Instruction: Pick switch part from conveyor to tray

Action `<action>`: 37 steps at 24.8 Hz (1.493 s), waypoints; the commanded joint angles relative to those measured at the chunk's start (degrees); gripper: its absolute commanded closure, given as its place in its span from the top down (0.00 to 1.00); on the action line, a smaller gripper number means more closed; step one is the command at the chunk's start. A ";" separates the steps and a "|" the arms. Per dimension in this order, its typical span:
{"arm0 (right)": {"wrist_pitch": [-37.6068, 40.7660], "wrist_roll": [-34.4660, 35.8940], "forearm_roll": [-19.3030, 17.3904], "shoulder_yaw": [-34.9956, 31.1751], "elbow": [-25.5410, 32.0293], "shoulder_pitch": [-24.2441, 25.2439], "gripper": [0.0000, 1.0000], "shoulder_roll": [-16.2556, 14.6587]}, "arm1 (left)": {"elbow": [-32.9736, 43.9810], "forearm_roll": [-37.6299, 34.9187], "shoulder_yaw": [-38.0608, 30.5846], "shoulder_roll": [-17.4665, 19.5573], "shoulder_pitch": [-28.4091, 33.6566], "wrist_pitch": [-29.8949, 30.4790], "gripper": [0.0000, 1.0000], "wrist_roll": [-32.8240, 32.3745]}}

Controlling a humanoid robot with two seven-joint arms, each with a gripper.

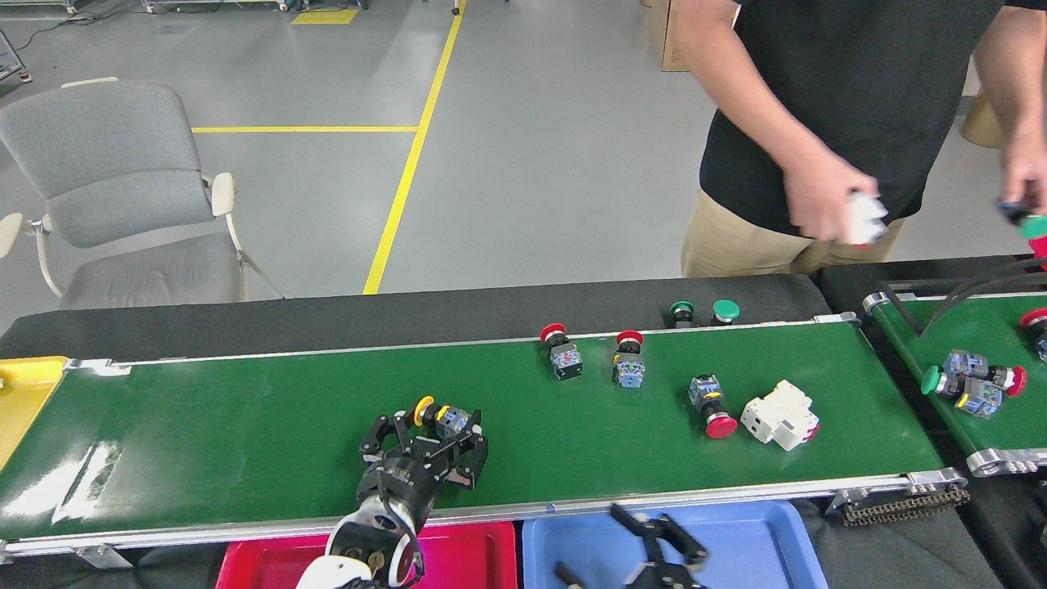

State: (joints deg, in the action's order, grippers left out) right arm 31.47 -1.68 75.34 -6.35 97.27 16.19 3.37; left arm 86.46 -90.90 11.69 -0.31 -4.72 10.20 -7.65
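Observation:
A yellow-capped switch part (440,417) lies on the dark-green conveyor (245,425). My left gripper (424,438) is closed on it, its fingers (378,433) to either side of the part's near end. At the bottom edge my right gripper (646,546) is open over the blue tray (761,540), with nothing showing between its fingers. Further right on the belt lie three red-capped switch parts (560,353) (628,360) (710,406) and a white breaker block (781,413).
A red tray (466,548) sits below my left arm and a yellow tray (24,393) at the belt's left end. Two green buttons (703,311) rest on the black cloth behind. A person's hand (826,204) holds a white part. A second belt (973,343) at the right carries more parts.

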 commanded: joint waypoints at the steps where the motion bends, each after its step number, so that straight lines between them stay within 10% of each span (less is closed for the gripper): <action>1: -4.31 2.91 -0.28 -5.51 1.17 1.21 0.97 0.94 | 8.20 0.38 -0.27 4.27 3.66 8.17 0.21 0.45; 2: -5.81 4.05 -0.28 -6.83 1.26 1.47 0.97 0.85 | 11.63 0.82 -0.71 6.47 6.56 11.86 0.35 0.45; 4: -8.88 5.11 -0.11 -9.47 1.26 2.18 0.96 0.41 | 15.85 1.78 -2.38 8.31 12.72 17.84 0.97 0.36; 5: -10.20 5.20 -0.11 -10.70 1.26 2.62 0.96 -0.03 | 15.59 1.96 -2.55 7.70 14.65 20.04 1.00 0.45; 11: -13.10 5.11 -0.02 -11.23 1.00 2.88 0.97 -1.70 | 15.50 2.22 -4.40 3.30 17.90 21.09 1.00 0.45; 16: -13.10 4.58 2.09 -10.70 0.82 0.24 0.97 -2.14 | 15.50 2.22 -20.04 -1.09 17.73 6.41 1.00 1.15; 21: -13.10 3.35 6.75 -7.18 -2.16 -5.11 0.97 -2.31 | 13.83 1.61 -30.59 0.31 19.57 3.86 1.00 16.53; 29: -13.19 0.27 7.01 2.84 -10.96 -16.02 0.98 -4.25 | 13.21 1.69 -28.39 2.42 18.34 7.29 1.00 9.32; 37: -18.37 0.10 7.01 13.03 -21.50 -25.15 0.98 -4.34 | -4.09 0.99 -15.56 1.28 -3.71 0.44 1.00 -0.34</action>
State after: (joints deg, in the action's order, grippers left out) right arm 14.93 -1.57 82.42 5.46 76.66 -7.30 -0.51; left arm 84.43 -89.77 -5.61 0.98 -6.06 13.41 -6.98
